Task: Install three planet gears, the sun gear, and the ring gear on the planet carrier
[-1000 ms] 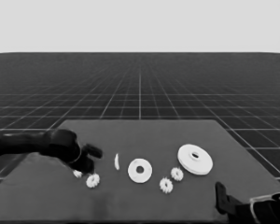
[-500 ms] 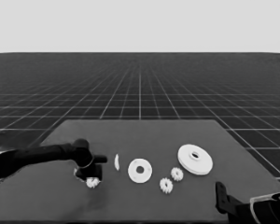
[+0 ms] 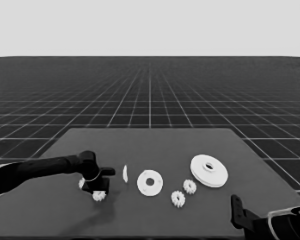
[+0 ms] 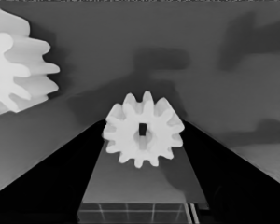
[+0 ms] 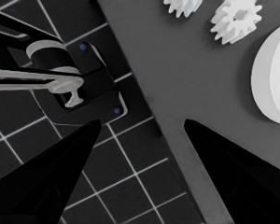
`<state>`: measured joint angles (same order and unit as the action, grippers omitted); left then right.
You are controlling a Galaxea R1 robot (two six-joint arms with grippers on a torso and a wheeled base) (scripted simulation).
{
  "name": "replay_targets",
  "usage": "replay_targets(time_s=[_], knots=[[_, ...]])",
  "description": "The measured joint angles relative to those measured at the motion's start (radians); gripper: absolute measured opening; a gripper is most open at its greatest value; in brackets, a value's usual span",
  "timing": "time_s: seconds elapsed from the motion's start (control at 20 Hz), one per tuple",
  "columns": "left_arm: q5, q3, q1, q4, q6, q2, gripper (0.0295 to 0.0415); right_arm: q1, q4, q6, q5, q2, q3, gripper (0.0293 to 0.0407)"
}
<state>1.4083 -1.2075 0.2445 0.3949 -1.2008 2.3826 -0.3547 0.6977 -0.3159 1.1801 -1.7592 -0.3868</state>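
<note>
A small toothed planet gear point(image 4: 143, 135) lies flat on the desk point(image 3: 150, 145) near its left end, and the left end effector point(image 3: 101, 187) stands directly over it. In the left wrist view this gear sits between the two black fingers point(image 4: 46, 182), which are spread to either side of it with no desk showing between the fingertips and the teeth; whether the tips touch the gear cannot be told. In the head view the same gear point(image 3: 99, 196) shows just below the end effector, and a second gear point(image 3: 81, 183) peeks out just behind the left arm; it appears large at the edge of the left wrist view point(image 4: 18, 74).

Just to the right stands a thin white piece point(image 3: 125, 173), and beside it lies the smaller round part point(image 3: 150, 183), flat, with its dark centre hole. Two more gears lie near each other to its right, one nearer the front edge point(image 3: 178, 199) and one just behind it point(image 3: 189, 187). The larger round part point(image 3: 209, 170) rests beyond them, towards the right.

The right end effector point(image 5: 140, 135) waits at the desk's near right corner with its fingers spread, holding nothing, over the desk edge and the floor grid.
</note>
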Motion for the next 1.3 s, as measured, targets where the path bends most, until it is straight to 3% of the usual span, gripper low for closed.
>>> replay_targets(time_s=[0.3, 0.45, 0.8, 0.9, 1.0, 1.3], knots=[[0.000, 0.000, 0.000, 0.000, 0.000, 0.000, 0.0312, 0.000, 0.000, 0.000, 0.000, 0.000, 0.000, 0.0385], [0.084, 0.125, -0.174, -0.156, -0.052, -0.048, 0.0312, 0.000, 0.000, 0.000, 0.000, 0.000, 0.000, 0.0385], [0.099, 0.137, -0.224, -0.205, -0.057, -0.052, 0.0312, 0.000, 0.000, 0.000, 0.000, 0.000, 0.000, 0.0385], [0.159, 0.041, -0.230, -0.198, -0.341, 0.301, 0.0312, 0.000, 0.000, 0.000, 0.000, 0.000, 0.000, 0.0385], [0.161, -0.087, -0.232, -0.202, -0.358, 0.474, 0.0312, 0.000, 0.000, 0.000, 0.000, 0.000, 0.000, 0.0385], [0.158, -0.177, -0.232, -0.204, -0.344, 0.552, 0.0312, 0.000, 0.000, 0.000, 0.000, 0.000, 0.000, 0.0385]])
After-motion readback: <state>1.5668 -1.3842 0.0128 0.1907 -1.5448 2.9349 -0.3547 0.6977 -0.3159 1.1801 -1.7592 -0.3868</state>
